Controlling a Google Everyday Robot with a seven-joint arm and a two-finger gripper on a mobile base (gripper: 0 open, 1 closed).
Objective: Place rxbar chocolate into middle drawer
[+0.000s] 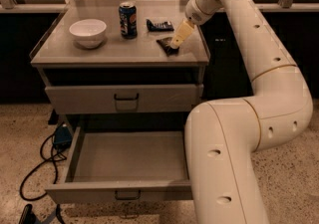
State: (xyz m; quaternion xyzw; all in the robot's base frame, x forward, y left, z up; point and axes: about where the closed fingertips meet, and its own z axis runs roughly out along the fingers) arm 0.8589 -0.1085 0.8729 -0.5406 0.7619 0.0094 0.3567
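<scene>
The rxbar chocolate (165,45), a small dark crumpled wrapper, lies on the cabinet top (114,51) near its right front corner. My gripper (176,45) comes down from the upper right, and its tan tip is above the bar's right end. The bar still rests on the surface. Below, the middle drawer (119,191) is pulled wide open toward the camera, and its grey inside is bare. My white arm covers the drawer's right part.
A flatter dark packet (159,24) lies behind the bar. A blue soda can (127,19) and a white bowl (88,32) stand to the left. The upper handled drawer (124,98) is closed. Black cables (42,163) trail on the floor at left.
</scene>
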